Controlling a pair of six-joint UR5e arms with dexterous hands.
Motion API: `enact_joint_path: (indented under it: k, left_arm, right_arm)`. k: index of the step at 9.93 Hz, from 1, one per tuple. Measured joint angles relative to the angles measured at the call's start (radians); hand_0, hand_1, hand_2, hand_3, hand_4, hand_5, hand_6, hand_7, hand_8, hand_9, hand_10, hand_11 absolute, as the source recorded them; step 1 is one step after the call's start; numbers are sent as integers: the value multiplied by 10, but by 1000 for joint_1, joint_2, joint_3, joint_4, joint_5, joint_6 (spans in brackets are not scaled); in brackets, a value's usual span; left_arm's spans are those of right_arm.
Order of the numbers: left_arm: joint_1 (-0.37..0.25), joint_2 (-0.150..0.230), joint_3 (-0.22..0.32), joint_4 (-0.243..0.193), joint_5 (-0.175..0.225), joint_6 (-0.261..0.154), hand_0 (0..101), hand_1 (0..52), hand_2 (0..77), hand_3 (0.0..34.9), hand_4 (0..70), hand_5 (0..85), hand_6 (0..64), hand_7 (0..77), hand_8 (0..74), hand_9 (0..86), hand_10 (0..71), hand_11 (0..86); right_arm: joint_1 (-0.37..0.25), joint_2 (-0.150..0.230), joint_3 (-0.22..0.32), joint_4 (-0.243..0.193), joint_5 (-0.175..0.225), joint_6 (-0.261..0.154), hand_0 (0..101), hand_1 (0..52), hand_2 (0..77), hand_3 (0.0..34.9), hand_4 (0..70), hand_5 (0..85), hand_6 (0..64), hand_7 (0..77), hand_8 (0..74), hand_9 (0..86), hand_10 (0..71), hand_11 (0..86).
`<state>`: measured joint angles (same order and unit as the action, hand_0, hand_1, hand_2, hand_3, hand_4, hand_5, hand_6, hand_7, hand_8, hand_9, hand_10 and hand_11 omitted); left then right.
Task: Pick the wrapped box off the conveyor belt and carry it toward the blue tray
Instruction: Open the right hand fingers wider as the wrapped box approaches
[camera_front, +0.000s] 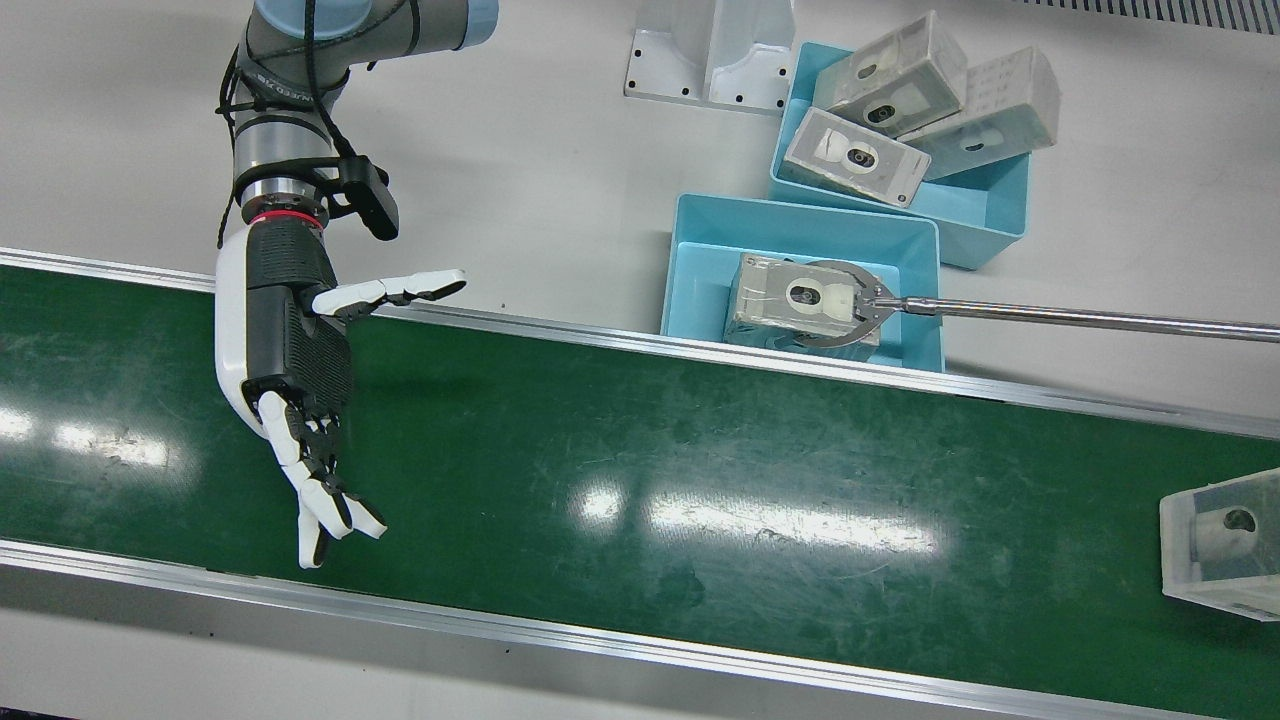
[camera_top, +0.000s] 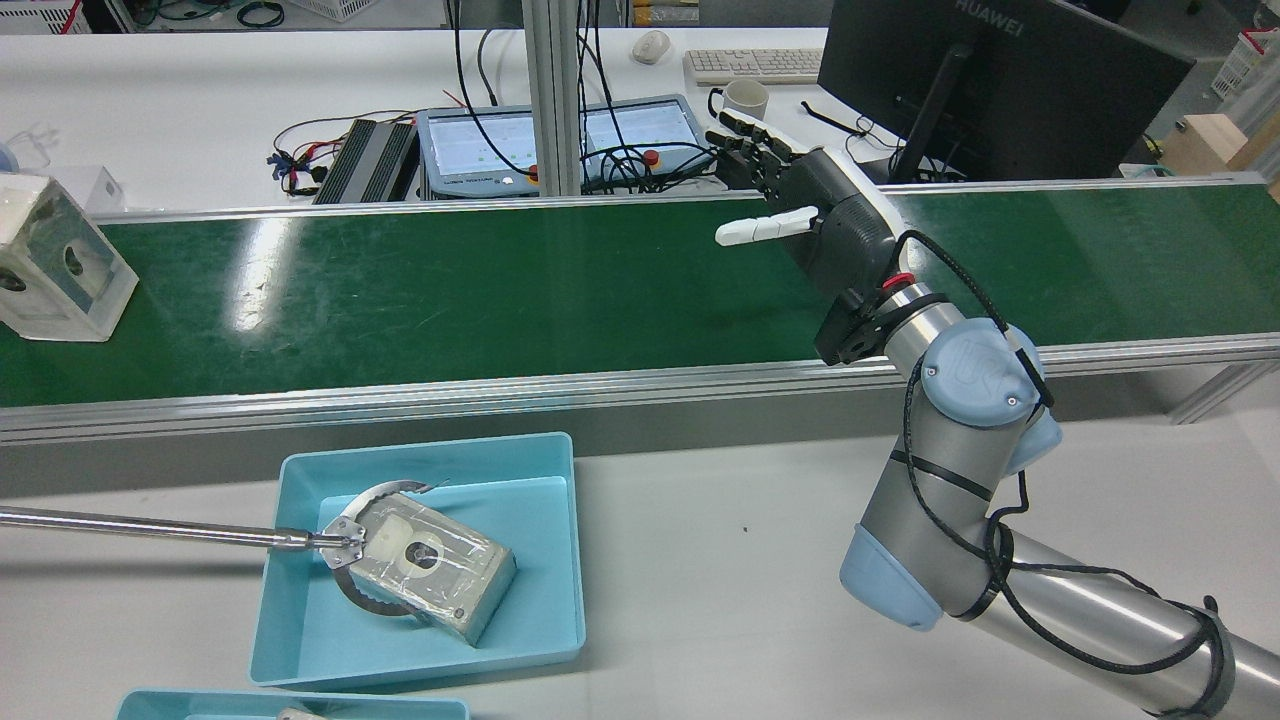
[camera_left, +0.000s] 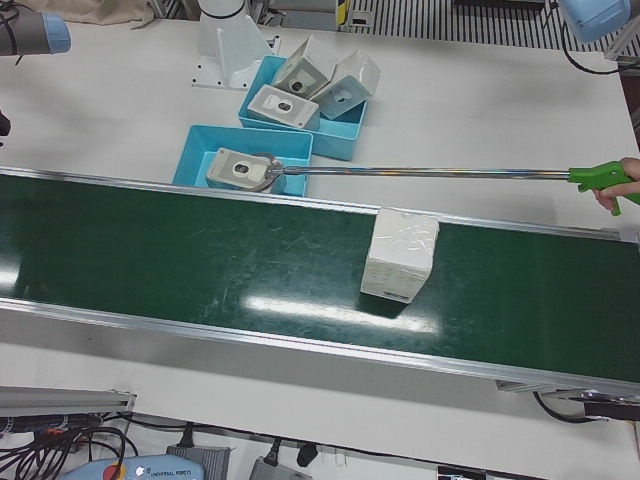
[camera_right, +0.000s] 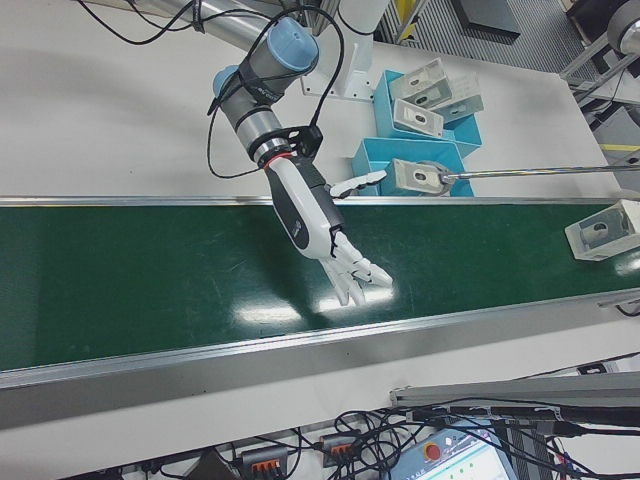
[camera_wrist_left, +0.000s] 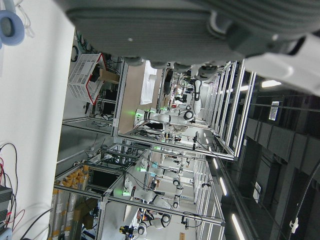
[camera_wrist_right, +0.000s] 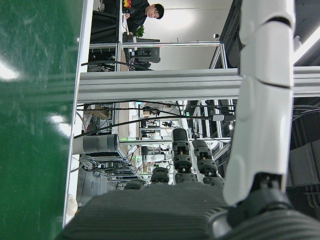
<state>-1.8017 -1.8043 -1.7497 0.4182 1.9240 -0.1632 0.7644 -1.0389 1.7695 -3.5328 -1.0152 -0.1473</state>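
Beyond my outstretched hand stands a white desk (camera_top: 300, 90) bearing a dark monitor (camera_top: 1000, 80), a keyboard (camera_top: 752, 65), a mug (camera_top: 745, 98) and tangled cables (camera_top: 320, 155); ceiling lights glare overhead.

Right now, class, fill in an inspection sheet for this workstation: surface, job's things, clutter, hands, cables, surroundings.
Surface: green conveyor belt, glossy with glare patches.
Job's things: wrapped box standing on the belt, untouched; near blue tray holds one box, clamped by a reach tool.
Clutter: second tray with three boxes.
Hands: right hand open above the belt, holding nothing; left hand not clearly shown.
Cables: black cable strapped along the right arm.
Surroundings: monitor, keyboard, mug behind the belt.
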Motion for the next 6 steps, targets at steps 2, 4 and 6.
enact_joint_path:
  k: [2, 4, 6]
  left_arm:
    - [0, 0, 0, 0, 0, 0, 0, 0, 5, 0, 0, 11, 5, 5, 5, 5, 5, 5]
    - [0, 0, 0, 0, 0, 0, 0, 0, 11, 0, 0, 11, 5, 5, 5, 5, 5, 5]
    - [0, 0, 0, 0, 0, 0, 0, 0, 5, 0, 0, 11, 5, 5, 5, 5, 5, 5]
  right_arm:
    - [-5, 2, 1, 1, -1, 1, 476, 131, 71, 1, 98, 104, 65, 164, 11, 27, 0, 11]
    - [-11, 3, 3, 3, -2, 3, 470, 120, 71, 0, 98, 104, 65, 164, 11, 22, 0, 11]
    - [-23, 4, 4, 6, -2, 4, 467, 120, 60, 1, 98, 98, 65, 136, 11, 22, 0, 11]
